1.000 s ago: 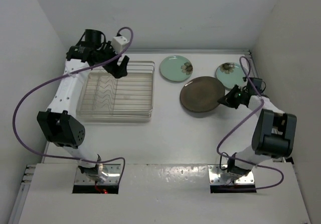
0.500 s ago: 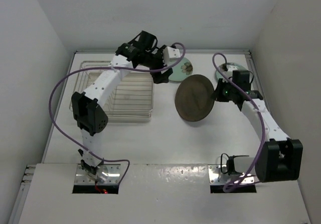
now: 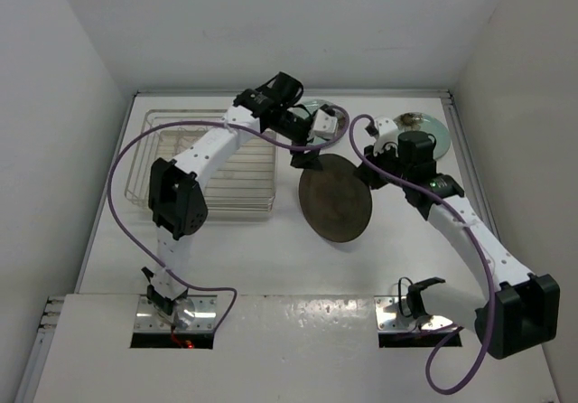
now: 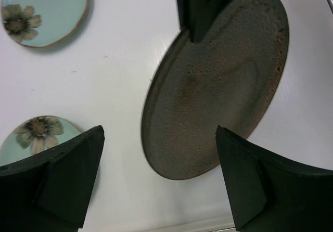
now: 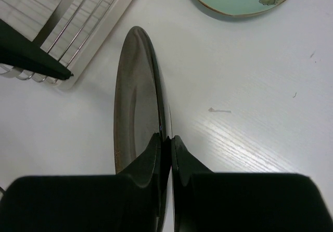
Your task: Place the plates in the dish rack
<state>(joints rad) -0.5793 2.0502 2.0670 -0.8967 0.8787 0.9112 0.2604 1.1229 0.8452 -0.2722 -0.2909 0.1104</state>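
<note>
The dark brown plate [image 3: 336, 198] is tilted up on edge over the middle of the table, right of the dish rack [image 3: 237, 175]. My right gripper [image 3: 366, 173] is shut on its rim; the right wrist view shows the plate [image 5: 136, 97] edge-on between the closed fingers [image 5: 166, 138]. My left gripper [image 3: 302, 155] hangs open and empty just above the plate's top edge [image 4: 218, 81]. Two mint-green plates lie flat at the back: one [image 3: 314, 107] partly hidden under the left arm, the other [image 3: 435, 132] behind the right arm. Both show in the left wrist view [image 4: 44, 11] [image 4: 36, 138].
The rack's right edge [image 5: 78, 13] lies close to the left of the held plate. The white side and back walls enclose the table. The left arm's purple cable loops over the rack, and the right arm's hangs near the front right.
My right gripper has lifted the brown plate, tilted it upright and carried it left toward the rack. My left arm has swung from over the rack rightward to above the plate.
</note>
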